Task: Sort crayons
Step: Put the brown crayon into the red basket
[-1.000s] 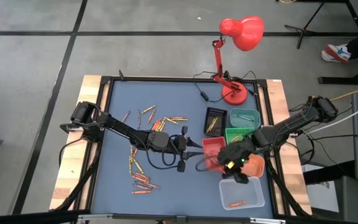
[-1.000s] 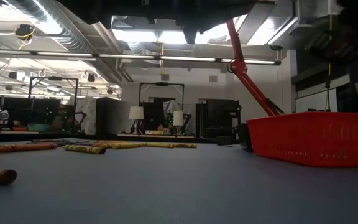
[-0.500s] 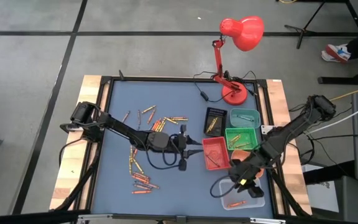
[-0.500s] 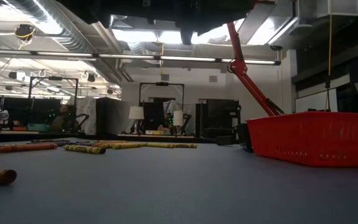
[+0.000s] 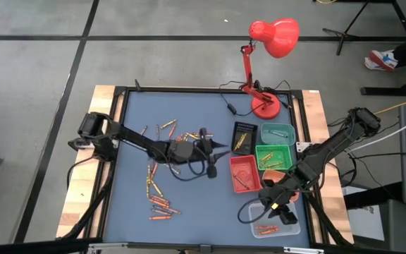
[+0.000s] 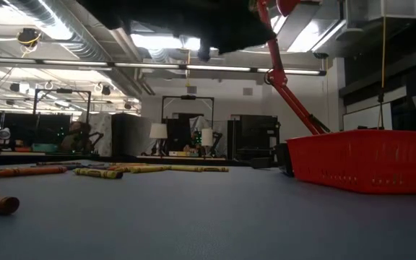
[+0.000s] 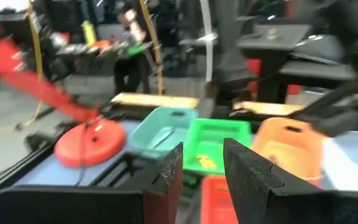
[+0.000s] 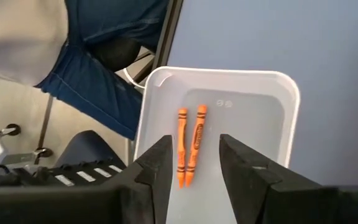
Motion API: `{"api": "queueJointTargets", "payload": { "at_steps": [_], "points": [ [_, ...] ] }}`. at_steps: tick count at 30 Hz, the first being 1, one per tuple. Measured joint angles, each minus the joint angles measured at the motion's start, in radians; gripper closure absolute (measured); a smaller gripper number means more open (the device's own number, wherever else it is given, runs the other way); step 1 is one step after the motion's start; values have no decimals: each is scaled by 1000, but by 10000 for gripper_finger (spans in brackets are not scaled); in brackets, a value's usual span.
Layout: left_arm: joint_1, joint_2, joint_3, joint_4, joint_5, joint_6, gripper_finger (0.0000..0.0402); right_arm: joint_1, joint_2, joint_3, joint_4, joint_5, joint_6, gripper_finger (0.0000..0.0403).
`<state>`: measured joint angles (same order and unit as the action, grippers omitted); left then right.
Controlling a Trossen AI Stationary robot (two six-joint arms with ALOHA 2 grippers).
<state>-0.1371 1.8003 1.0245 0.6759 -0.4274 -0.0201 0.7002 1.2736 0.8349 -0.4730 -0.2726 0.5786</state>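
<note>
High view: my right fingers (image 5: 275, 209) hang over the white tray (image 5: 292, 224) at the table's (image 5: 132, 134) front right corner. Right wrist view shows two orange crayons (image 8: 190, 144) side by side flat on that white tray's floor, lying free just beyond my spread fingertips (image 8: 157, 163), nothing pinched between them. Red tray (image 5: 240, 169) sits just beside it toward the table's middle, contents hard to tell. Green tray (image 5: 269, 151) has a yellowish crayon or two in it. Teal tray (image 5: 277, 131) looks to hold one pale stick. Black tray (image 5: 243, 135) holds some yellow ones. Orange tray (image 7: 284, 143) shows in the left wrist view, mostly hidden under my right arm from above.

Loose crayons (image 5: 162, 201) are scattered over the table's left half, mostly orange and yellow, one cluster near the front, another nearer the middle by my left arm.

My left fingers (image 5: 213, 146) are parted with nothing between them, held above the table's middle, pointing toward the trays. Left arm stretches high from the left edge. Right arm reaches in from the right edge, bent down toward the front. Red lamp (image 5: 266, 42) stands at the back.
</note>
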Motion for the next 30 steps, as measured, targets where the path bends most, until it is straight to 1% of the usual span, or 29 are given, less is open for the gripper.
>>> {"api": "queueJointTargets", "payload": {
  "at_steps": [3, 7, 15, 20, 23, 26, 28, 30],
  "points": [
    [64, -22, 0, -88, 13, -61, 301, 0, 0, 0, -1, 16, 0, 271],
    [159, -74, 2, -308, 27, -186, 301, 0, 0, 0, 0, 37, 0, 271],
    [331, -203, 2, -953, 29, -488, 301, 0, 0, 0, -1, 38, 0, 271],
    [409, -244, 2, -1312, 58, -645, 301, 0, 0, 0, -1, 38, -7, 271],
    [442, -243, 1, -1465, 91, -716, 301, 0, 0, 0, -1, 38, -7, 271],
    [461, -236, 1, -1564, 105, -761, 301, 0, 0, 0, -1, 38, -8, 271],
    [467, -236, -8, -1593, 106, -784, 301, 0, 0, 0, -1, 38, -8, 271],
    [471, -236, -27, -1586, 110, -807, 301, 0, 0, 0, -1, 38, -8, 271]
  ]
}}
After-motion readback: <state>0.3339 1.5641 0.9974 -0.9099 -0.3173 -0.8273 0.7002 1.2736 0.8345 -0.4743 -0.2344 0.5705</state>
